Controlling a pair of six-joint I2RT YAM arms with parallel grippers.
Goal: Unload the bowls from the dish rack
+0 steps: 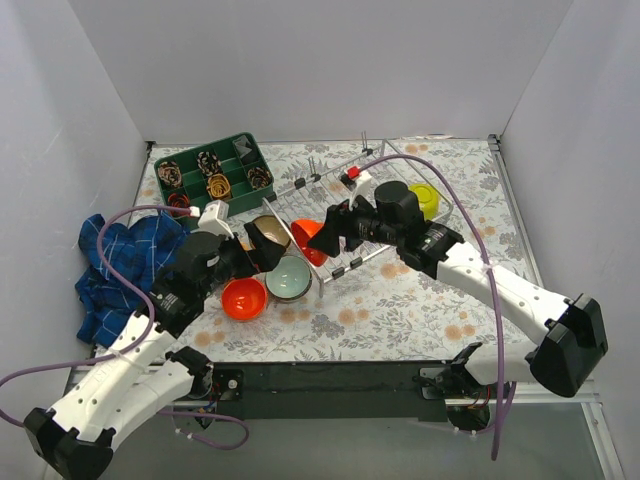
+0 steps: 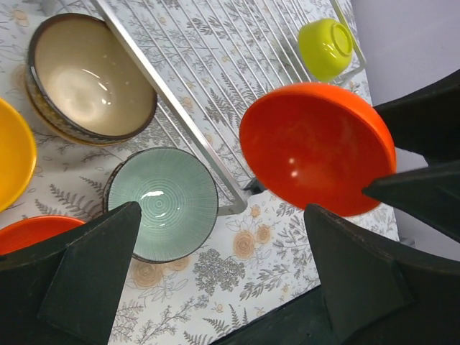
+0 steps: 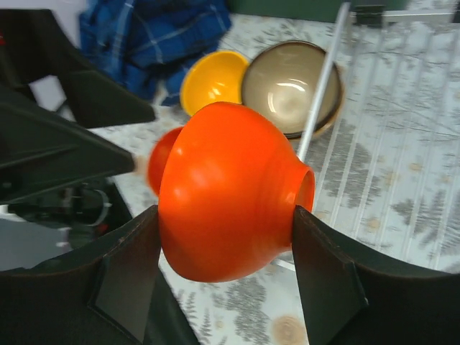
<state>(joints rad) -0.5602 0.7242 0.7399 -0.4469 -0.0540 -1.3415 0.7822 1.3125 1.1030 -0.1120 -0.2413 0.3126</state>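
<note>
Right wrist: gripper (image 3: 226,241) around red-orange bowl (image 3: 230,187)

Your top external view looks down from high behind the near edge of the floral table (image 1: 400,312), far enough off to take in all of it. Your left wrist camera hangs low and close, facing across the dish rack (image 2: 215,61) toward the lime green bowl (image 2: 325,46). Your right wrist camera faces the opposite way, tight on the red-orange bowl (image 3: 230,198). Both wrist views share that bowl, the rack's edge and the beige bowl (image 2: 85,77).
</note>
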